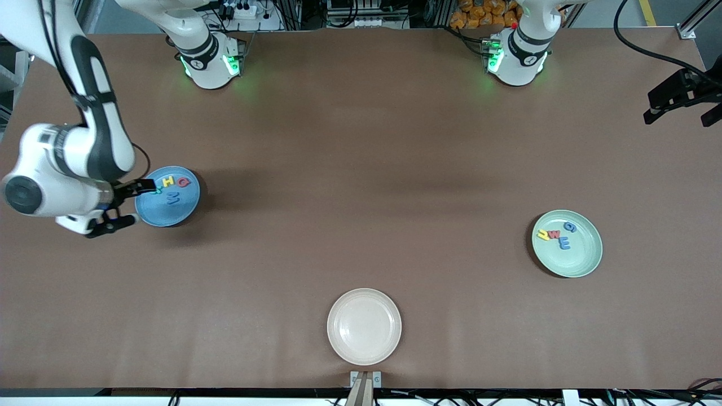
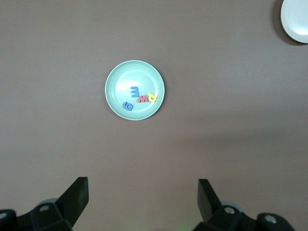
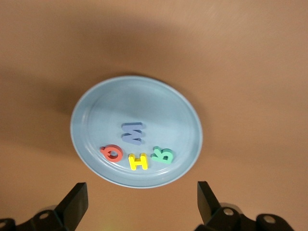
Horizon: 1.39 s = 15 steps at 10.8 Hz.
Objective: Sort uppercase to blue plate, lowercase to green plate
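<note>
Only the right wrist view shows the teal R (image 3: 162, 155) whole; the open right hand (image 1: 125, 204) hovers at the blue plate (image 1: 163, 213)'s nine o'clock rim.

Soft, even light falls from above on the flat brown table (image 1: 361, 169). The round blue plastic plate (image 1: 169, 206) and the round pale green plate (image 1: 581, 259) each cast a small dark shadow. Green lamps glow near the table's top edge. The right wrist view looks a little blurry.

Blue plate (image 3: 96, 120), pale green plate (image 1: 586, 256), cream plate (image 1: 364, 326), brown table (image 1: 361, 169)
</note>
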Available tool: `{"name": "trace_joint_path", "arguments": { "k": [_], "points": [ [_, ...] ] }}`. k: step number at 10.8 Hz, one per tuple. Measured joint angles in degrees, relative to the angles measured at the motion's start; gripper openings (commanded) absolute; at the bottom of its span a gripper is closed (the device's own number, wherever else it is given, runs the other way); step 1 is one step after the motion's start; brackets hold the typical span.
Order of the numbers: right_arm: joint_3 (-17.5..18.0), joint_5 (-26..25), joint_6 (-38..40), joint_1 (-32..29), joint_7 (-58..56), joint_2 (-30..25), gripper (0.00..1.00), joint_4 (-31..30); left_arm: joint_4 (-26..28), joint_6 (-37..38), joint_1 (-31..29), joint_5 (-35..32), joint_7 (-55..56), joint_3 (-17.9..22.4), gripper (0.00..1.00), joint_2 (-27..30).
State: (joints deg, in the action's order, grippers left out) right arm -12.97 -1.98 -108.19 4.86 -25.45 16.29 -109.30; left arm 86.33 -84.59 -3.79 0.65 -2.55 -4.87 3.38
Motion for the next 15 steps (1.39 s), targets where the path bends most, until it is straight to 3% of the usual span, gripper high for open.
{"name": "trace_joint_path", "arguments": {
  "k": [2,6,9,15],
  "points": [
    [0.6,0.0,5.7,-0.4,0.1,-3.9,1.00,4.2,1.4,-0.1,0.0,0.0,0.0,0.0,1.00,0.0],
    [5.8,0.0,19.9,-1.2,7.6,-7.3,1.00,19.9,4.1,-3.2,0.0,0.0,0.0,0.0,1.00,0.3],
    [10.1,0.0,20.5,-3.3,12.3,-9.4,1.00,22.3,4.3,-3.4,0.0,0.0,0.0,0.0,1.00,1.3],
    [11.0,0.0,20.2,-4.6,13.8,-9.9,1.00,23.5,4.3,-3.7,0.0,0.0,0.0,-0.1,1.00,2.4]
  ]
}}
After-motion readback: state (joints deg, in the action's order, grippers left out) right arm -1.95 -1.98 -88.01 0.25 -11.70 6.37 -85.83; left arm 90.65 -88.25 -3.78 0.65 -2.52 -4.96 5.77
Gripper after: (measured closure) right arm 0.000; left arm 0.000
